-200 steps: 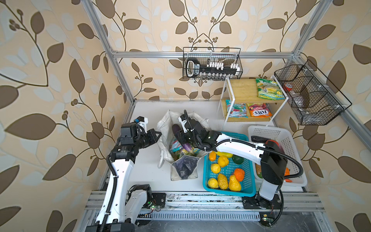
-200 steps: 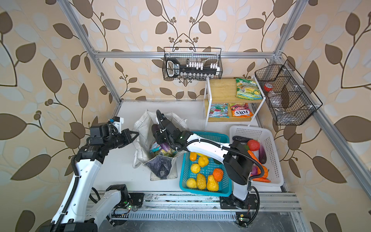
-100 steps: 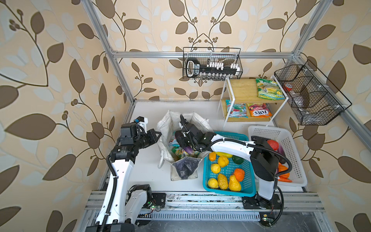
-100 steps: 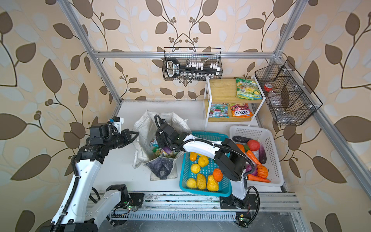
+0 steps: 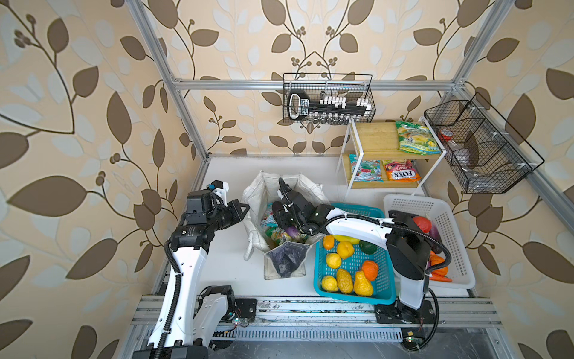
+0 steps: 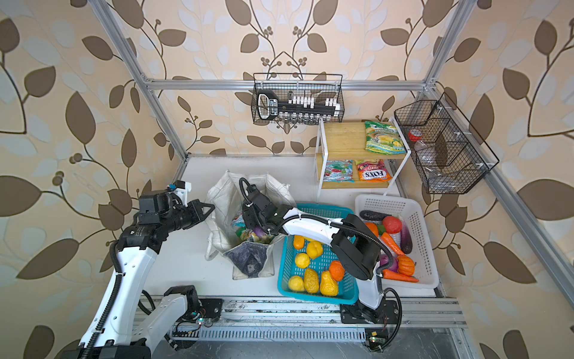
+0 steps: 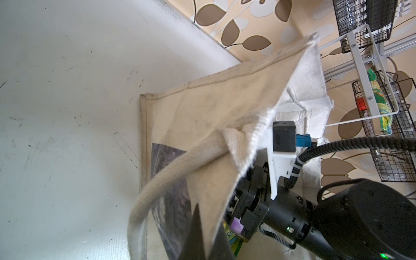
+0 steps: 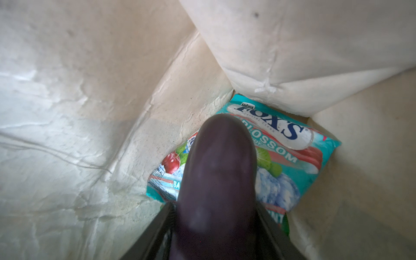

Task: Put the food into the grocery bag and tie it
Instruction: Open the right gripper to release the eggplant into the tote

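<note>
The off-white grocery bag [image 5: 259,189] [image 6: 222,192] stands open mid-table. My left gripper [image 5: 247,207] [image 6: 212,205] [image 7: 208,222] is shut, pinching the cloth of its left rim [image 7: 202,112] beside the rope handle [image 7: 157,180]. My right gripper [image 5: 279,217] [image 6: 248,219] [image 8: 215,204] reaches down inside the bag. Its fingers sit against both sides of a dark purple eggplant [image 8: 218,175] that points at the bag's bottom. A teal Fox's packet [image 8: 290,144] lies under the eggplant's tip. Both top views also show a green-yellow packet [image 5: 279,234] and another purple piece [image 5: 292,231] in the bag.
A teal basket [image 5: 385,298] of yellow and orange fruit touches the bag's right side. A white basket [image 5: 456,273] of vegetables stands further right. A white-framed shelf [image 5: 372,136] at the back right holds more packets. Wire baskets [image 5: 329,99] hang on the walls.
My right gripper has gone from above the bag's mouth down into the bag with the eggplant. The left arm has kept its pinch on the rim without moving.
</note>
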Robot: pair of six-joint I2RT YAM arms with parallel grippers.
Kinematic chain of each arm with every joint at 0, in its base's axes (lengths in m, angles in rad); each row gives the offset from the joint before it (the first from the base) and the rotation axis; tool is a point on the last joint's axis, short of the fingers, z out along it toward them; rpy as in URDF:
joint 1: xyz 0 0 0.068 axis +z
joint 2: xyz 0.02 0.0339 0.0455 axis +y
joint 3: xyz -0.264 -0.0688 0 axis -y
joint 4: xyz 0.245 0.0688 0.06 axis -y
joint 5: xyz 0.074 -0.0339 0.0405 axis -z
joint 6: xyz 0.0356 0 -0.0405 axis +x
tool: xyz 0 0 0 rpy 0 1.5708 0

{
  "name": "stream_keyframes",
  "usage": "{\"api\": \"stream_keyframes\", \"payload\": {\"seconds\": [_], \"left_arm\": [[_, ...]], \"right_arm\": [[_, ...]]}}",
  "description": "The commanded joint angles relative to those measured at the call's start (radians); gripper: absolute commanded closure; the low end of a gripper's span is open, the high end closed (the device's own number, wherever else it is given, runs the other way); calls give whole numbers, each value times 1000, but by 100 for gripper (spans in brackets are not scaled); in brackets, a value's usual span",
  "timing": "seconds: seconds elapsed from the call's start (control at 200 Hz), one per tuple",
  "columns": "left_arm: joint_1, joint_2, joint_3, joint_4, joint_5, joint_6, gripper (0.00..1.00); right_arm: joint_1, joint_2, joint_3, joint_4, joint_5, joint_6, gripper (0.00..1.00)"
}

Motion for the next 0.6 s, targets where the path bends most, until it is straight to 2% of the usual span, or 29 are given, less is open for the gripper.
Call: {"api": "stream_keyframes", "payload": {"seconds": [0.0,0.1,0.295,0.335,0.35,0.595], "left_arm": [[1,-22,2,47,10,22,100],[1,-18,2,45,6,22,100],[1,-21,3,44,9,22,100],[1,-23,3,46,12,21,100],[0,-24,2,47,13,20,100],[1,-21,2,46,17,18,100]], "right_arm": [[-8,23,-19,-37,35,18,42],[-16,0,-23,-54,55,48,32],[-17,-79,-41,-70,68,71,20],[-17,-94,-41,-75,76,69,3],[-16,-101,-39,-79,78,68,0],[-12,-259,-54,-112,168,17,0]]}}
